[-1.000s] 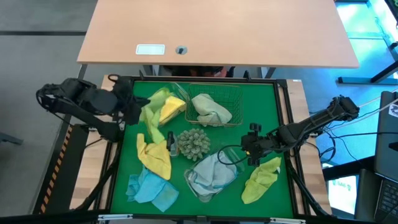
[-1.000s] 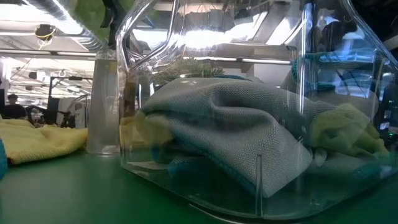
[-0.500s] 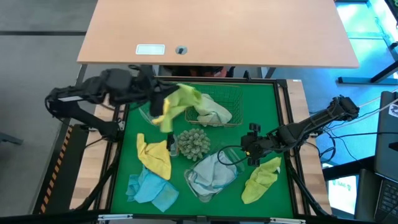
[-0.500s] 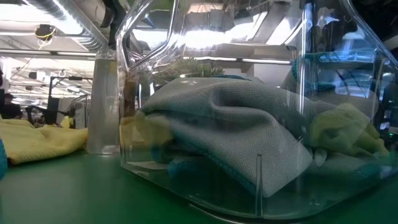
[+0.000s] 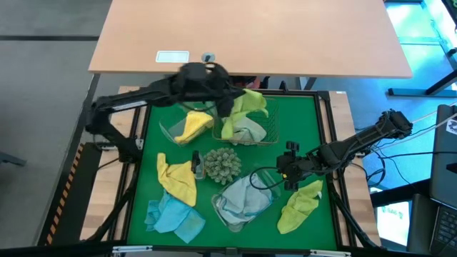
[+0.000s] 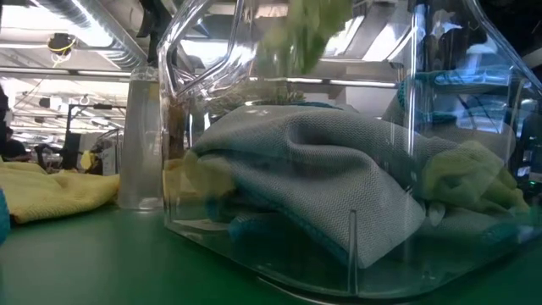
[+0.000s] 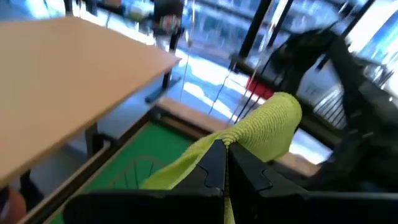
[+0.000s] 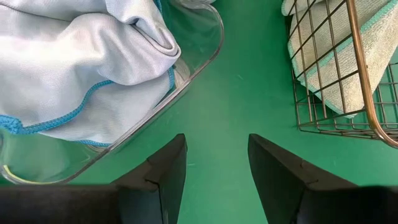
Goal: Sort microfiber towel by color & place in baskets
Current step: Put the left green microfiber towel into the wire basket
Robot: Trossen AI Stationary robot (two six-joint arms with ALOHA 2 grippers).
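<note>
High view: left end effector [image 5: 227, 106] pinching lime towel [image 5: 245, 111] above wire basket [image 5: 268, 107].

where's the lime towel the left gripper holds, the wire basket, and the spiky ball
lime green towel [image 5: 248, 104], high view, its bunched upper fold.
wire basket [image 5: 272, 114], high view, its right rim.
spiky ball [image 5: 222, 163], high view, its middle.

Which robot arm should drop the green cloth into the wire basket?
The left. Its gripper is shut on the lime green towel, right above the wire basket. The right gripper is open and empty, down by the clear tub.
</note>
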